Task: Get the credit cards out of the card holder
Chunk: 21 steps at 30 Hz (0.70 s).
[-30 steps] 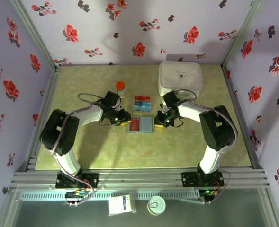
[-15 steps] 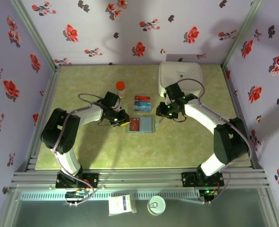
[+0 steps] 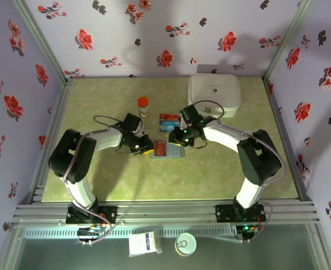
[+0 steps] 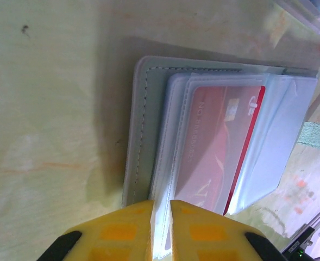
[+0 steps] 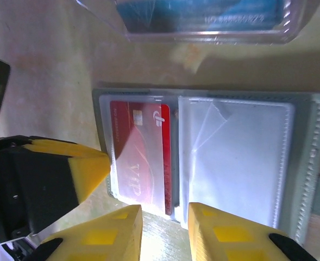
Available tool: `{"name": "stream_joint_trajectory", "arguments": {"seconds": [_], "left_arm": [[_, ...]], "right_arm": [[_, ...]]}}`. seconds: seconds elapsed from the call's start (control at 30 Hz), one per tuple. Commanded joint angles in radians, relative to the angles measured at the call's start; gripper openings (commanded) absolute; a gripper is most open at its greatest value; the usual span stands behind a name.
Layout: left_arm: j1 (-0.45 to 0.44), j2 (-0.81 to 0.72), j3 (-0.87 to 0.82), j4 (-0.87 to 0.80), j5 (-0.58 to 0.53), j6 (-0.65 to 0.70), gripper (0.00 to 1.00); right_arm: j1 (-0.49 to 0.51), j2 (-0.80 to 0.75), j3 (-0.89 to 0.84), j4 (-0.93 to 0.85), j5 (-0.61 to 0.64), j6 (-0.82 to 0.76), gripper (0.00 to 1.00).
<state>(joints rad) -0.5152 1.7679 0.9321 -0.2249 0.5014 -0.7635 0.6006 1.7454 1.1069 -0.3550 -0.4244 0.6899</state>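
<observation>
left claw is closing on the edge of the card holder, red credit card just beyond its tips; right claw (fingers slightly apart, gripping nothing) hovers at the holder's centre fold.

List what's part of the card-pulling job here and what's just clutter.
Job:
- grey-blue bifold card holder, lying open
- red plastic card in its clear sleeve
- blue and red plastic cards lying just beyond it

Clutter:
- orange-capped small bottle
- white square zip case
</observation>
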Motion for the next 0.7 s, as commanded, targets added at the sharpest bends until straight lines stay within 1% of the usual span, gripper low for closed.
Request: {"name": "stream_joint_trajectory", "arguments": {"seconds": [0.0,0.13,0.23,0.4,0.53,0.67], "left_arm": [[-0.001,-0.025,0.032,-0.046,-0.004,0.008,0.14],[0.007,-0.022,0.101,-0.11,-0.029,0.041,0.15],[0.006,0.005,0.126,-0.111,-0.016,0.043,0.12],[0.003,0.053,0.134,-0.098,-0.005,0.053,0.06],[0.004,0.089,0.134,-0.099,0.004,0.067,0.03],[0.004,0.103,0.127,-0.115,-0.018,0.086,0.0]], "right_arm": [[0.018,0.036,0.028,0.05,-0.025,0.032,0.29],[0.03,0.074,0.035,0.08,-0.029,0.05,0.28],[0.036,0.095,0.041,0.099,-0.034,0.059,0.27],[0.038,0.124,0.042,0.131,-0.037,0.077,0.26],[0.038,0.147,0.042,0.16,-0.051,0.089,0.25],[0.038,0.172,0.045,0.191,-0.073,0.1,0.25]]}}
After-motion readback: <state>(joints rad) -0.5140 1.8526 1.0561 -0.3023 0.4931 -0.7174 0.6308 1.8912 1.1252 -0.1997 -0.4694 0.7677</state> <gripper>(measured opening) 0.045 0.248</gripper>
